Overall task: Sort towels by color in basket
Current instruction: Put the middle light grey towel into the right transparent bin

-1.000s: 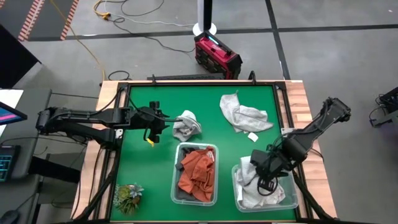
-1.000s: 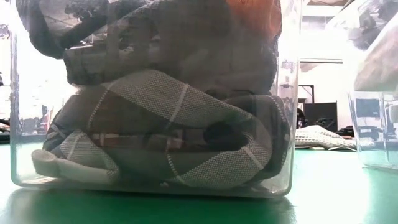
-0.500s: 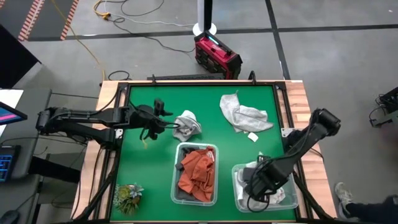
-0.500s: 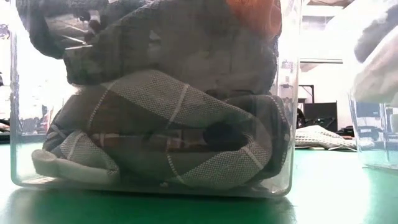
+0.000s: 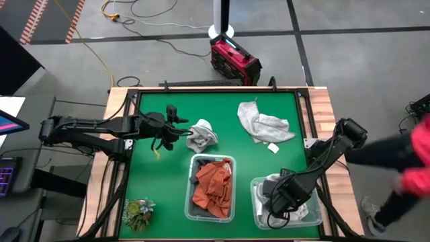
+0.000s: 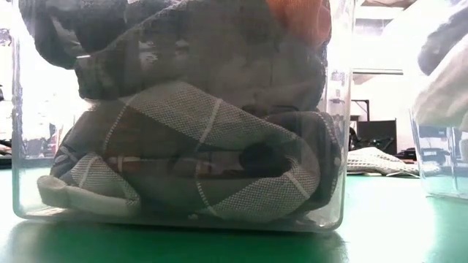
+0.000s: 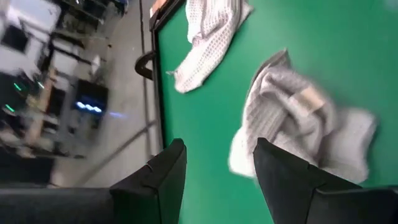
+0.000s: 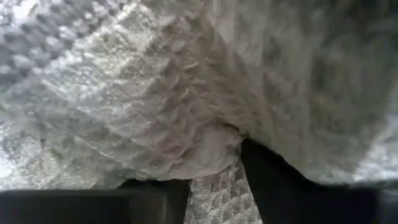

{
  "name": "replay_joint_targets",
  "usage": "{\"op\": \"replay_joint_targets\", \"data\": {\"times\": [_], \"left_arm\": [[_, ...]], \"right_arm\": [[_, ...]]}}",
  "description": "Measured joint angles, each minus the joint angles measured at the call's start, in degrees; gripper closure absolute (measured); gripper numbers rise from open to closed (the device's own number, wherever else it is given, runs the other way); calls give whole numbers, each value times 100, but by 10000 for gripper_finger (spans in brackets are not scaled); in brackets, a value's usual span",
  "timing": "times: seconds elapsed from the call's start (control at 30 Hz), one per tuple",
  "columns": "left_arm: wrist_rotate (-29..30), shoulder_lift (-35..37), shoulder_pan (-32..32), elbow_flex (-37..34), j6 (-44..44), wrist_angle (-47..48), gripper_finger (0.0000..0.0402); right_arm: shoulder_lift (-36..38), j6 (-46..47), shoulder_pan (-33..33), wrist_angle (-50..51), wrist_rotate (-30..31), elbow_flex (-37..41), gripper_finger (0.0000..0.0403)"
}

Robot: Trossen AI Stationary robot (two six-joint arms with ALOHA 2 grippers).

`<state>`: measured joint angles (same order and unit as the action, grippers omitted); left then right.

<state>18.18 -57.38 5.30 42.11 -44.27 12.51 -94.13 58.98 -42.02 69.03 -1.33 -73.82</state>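
Note:
My right gripper points down into the clear right bin, its fingers apart and sunk in the light grey towels there. The middle bin holds a rust-orange towel over dark grey towels. A crumpled grey towel lies on the green mat, and my left gripper hovers open just to its left. A pale grey towel lies spread at the far right. My right gripper comes from above into the right bin. Its fingers stand apart with light grey waffle cloth bulging between and over them. The cloth rests in the bin; which part of the towel they touch is hidden by the folds.
A green plant tuft sits at the near left corner. A red box stands on the floor beyond the far edge. A person in red is beside the table's right edge. Bare mat lies between the loose towels and the bins.
My right gripper has gone down and toward the near edge into the right bin, and the light grey towel went in with it. My left gripper has rolled about its own line beside the crumpled towel. A person in red has come in at the right.

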Motion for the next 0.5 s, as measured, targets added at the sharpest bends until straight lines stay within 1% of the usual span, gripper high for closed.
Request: {"op": "replay_joint_targets", "data": {"times": [0.07,0.13,0.23,0.27,0.3,0.37,0.43,0.5], "left_arm": [[-50,-10,-44,0,861,30,223],[-158,-11,-86,0,2163,19,223],[-164,-9,-148,0,4140,0,223],[-164,-9,-157,0,4560,8,223],[-162,-9,-156,0,4809,-4,223],[-162,-9,-156,0,5093,-27,223],[-162,-9,-155,0,5158,-22,223],[-160,-9,-155,0,5179,-28,223]], "right_arm": [[4,112,0,-3,6,0,199],[5,200,1,3,36,0,187],[5,319,0,11,291,0,173],[5,340,0,35,340,0,170],[6,344,5,84,324,0,168],[7,386,78,407,-61,-81,166],[7,612,114,956,-457,-316,166],[11,867,78,1521,-528,-633,168]]}}
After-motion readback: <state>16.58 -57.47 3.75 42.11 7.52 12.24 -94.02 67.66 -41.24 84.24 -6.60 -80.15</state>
